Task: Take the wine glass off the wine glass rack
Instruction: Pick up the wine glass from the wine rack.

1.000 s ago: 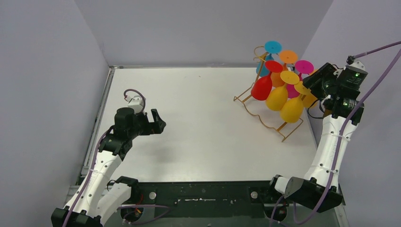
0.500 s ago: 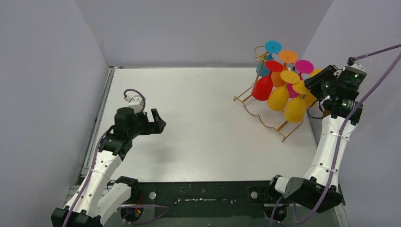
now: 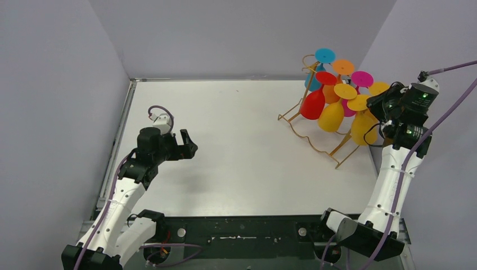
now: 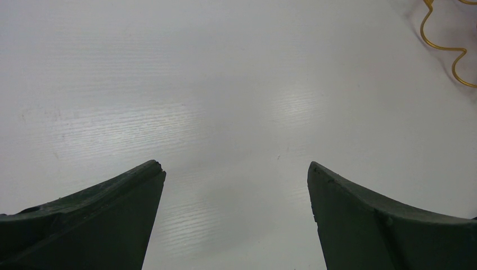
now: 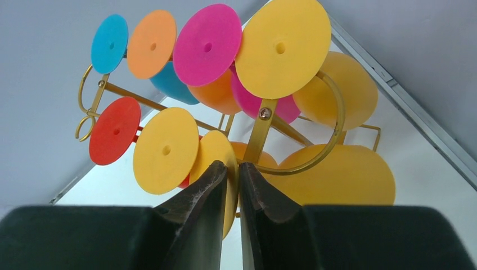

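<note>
The gold wire wine glass rack (image 3: 315, 140) stands at the table's far right, hung with several coloured glasses upside down. My right gripper (image 3: 373, 106) is at the rack's right side, shut on the round foot (image 3: 358, 103) of a yellow wine glass (image 3: 363, 127). In the right wrist view the fingers (image 5: 211, 185) pinch that foot (image 5: 216, 149) edge-on, beside a gold rack arm (image 5: 260, 132). The glass's bowl (image 5: 343, 177) hangs low on the right. My left gripper (image 3: 188, 147) is open and empty over bare table at the left (image 4: 236, 169).
Red (image 3: 311, 104), yellow (image 3: 329, 115), blue (image 3: 324, 55), orange (image 3: 342, 67) and magenta (image 3: 361, 79) glasses crowd the rack. The right wall is close behind my right arm. The rack's wavy wire base (image 4: 450, 53) shows in the left wrist view's top right corner.
My right gripper has closed further, and the yellow wine glass still hangs in the rack. The left arm has not moved.
</note>
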Tool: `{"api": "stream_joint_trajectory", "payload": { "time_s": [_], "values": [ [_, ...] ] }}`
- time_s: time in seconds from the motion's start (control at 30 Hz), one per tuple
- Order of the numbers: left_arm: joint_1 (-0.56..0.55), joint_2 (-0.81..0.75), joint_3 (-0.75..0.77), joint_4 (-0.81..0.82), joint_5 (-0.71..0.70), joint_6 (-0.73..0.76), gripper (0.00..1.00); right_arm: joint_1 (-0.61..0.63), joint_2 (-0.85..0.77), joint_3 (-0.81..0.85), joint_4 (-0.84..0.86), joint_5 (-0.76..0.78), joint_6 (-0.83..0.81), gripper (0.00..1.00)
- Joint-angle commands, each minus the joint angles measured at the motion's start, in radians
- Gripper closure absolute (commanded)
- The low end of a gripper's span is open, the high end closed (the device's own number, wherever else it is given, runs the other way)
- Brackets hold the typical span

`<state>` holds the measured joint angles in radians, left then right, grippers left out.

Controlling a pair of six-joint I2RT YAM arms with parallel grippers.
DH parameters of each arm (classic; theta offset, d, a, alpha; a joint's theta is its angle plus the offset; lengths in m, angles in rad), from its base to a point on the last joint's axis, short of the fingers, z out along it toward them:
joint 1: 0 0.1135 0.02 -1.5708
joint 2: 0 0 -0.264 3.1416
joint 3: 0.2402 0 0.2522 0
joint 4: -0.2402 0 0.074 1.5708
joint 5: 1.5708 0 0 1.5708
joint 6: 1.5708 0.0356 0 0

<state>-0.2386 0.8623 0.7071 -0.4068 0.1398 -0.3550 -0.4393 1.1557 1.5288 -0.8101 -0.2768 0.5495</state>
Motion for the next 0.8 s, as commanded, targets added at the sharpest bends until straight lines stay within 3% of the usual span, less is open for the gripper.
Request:
{"api": "stream_joint_trajectory", "payload": {
  "time_s": [0.0,0.23,0.77],
  "values": [
    [0.000,-0.002,0.006,0.046,0.003,0.012,0.03,-0.008,-0.045,-0.015,0.043,0.016,0.035,0.85],
    [0.000,0.008,0.004,0.048,0.011,0.011,0.03,-0.012,-0.103,-0.070,0.089,0.010,0.118,1.00],
    [0.001,0.012,0.005,0.039,0.013,0.009,0.03,-0.022,-0.221,-0.187,0.206,-0.007,0.305,1.00]
  ]
}}
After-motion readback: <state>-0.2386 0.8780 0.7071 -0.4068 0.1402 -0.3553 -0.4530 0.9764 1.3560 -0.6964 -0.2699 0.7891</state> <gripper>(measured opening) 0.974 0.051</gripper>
